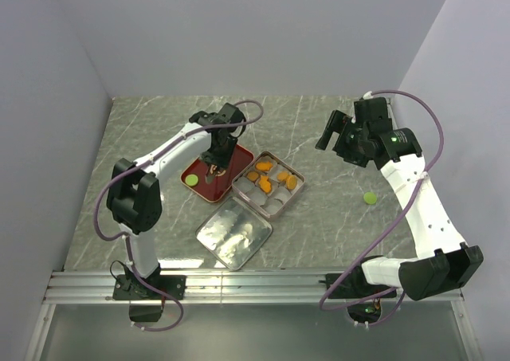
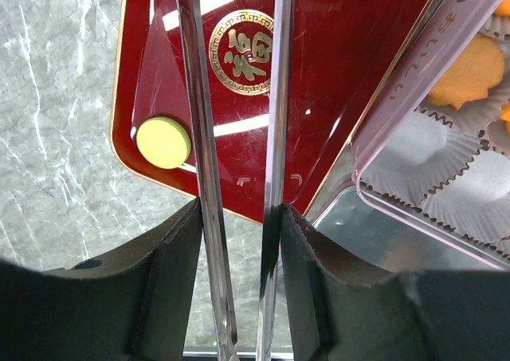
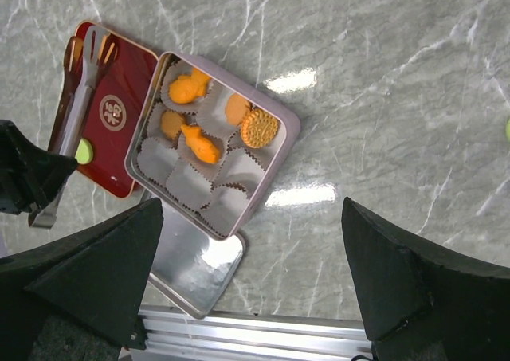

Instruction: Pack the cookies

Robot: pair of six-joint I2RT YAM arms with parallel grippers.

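Table (image 1: 319,114) grey marble, white veining; tray (image 2: 335,74) deep red, gold rim, gold round emblem (image 2: 251,52); boxed cookies (image 3: 199,144) orange; lone cookie (image 2: 163,142) on tray yellow-green; tin (image 2: 410,74) pale pink; paper cups (image 2: 478,194) white; lid (image 1: 233,233) silver; my left gripper (image 2: 239,209) black, its tongs (image 2: 275,138) silver.

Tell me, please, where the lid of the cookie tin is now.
In the top view the lid lies flat on the table, left of centre, on the near side of the open tin and the red tray.

On the marble table (image 1: 335,225) a red tray (image 1: 209,188) lies against a pink tin (image 3: 280,155) lined with paper cups (image 3: 239,170) — its lid (image 1: 233,233) just beside — metal tongs (image 2: 276,122) over the tray.
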